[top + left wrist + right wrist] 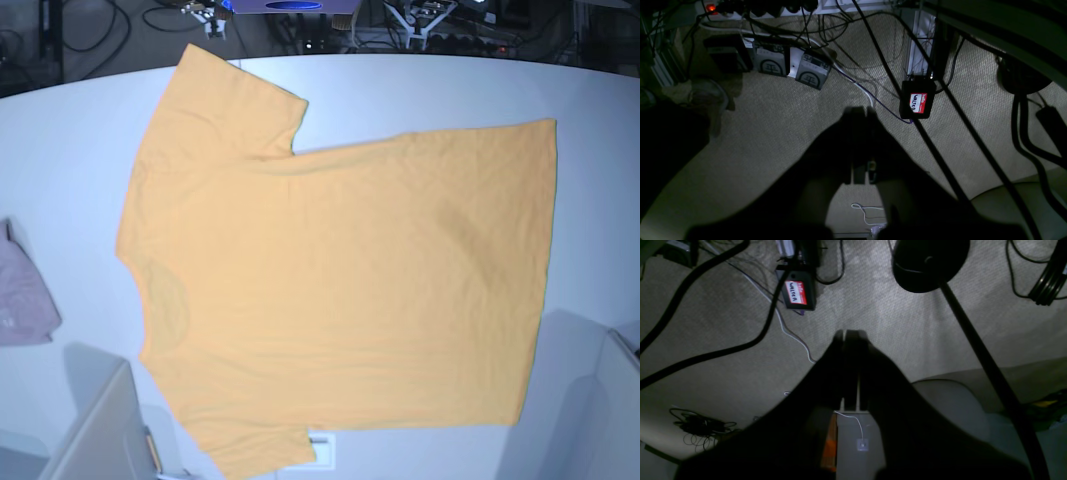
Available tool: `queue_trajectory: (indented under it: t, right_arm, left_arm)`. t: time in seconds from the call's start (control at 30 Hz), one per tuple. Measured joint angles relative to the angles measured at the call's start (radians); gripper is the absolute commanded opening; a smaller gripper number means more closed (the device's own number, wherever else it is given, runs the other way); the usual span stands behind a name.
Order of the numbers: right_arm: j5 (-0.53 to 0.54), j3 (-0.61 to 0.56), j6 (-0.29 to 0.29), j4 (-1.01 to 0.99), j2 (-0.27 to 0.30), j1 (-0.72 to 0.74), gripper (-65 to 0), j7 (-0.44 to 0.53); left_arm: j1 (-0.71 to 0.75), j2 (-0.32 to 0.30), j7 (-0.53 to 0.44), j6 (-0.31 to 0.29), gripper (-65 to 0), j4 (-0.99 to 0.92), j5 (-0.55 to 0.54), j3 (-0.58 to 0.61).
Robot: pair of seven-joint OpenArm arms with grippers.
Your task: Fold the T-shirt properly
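Spread flat across white table: orange T-shirt, collar left, hem right. Left gripper and right gripper closed, empty, over carpet. Risk: grasping one layer only, dragging fabric off the near edge.

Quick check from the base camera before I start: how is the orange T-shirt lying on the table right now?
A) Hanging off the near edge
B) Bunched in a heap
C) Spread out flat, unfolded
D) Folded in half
C: the T-shirt lies spread flat on the white table, both sleeves out to the view's left and no fold made yet.
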Motion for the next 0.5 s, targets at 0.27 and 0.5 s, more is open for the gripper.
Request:
queue_trajectory:
  t: [0.27, 0.5]
  right_arm:
    - [0.000, 0.000, 0.000, 0.000, 0.000, 0.000, -65.0, 0.000]
    - [0.000, 0.000, 0.000, 0.000, 0.001, 0.000, -65.0, 0.000]
  left_arm:
    - [0.000, 0.000, 0.000, 0.000, -65.0, -0.001, 0.000, 0.000]
    - [0.001, 0.000, 0.000, 0.000, -65.0, -0.001, 0.005, 0.009]
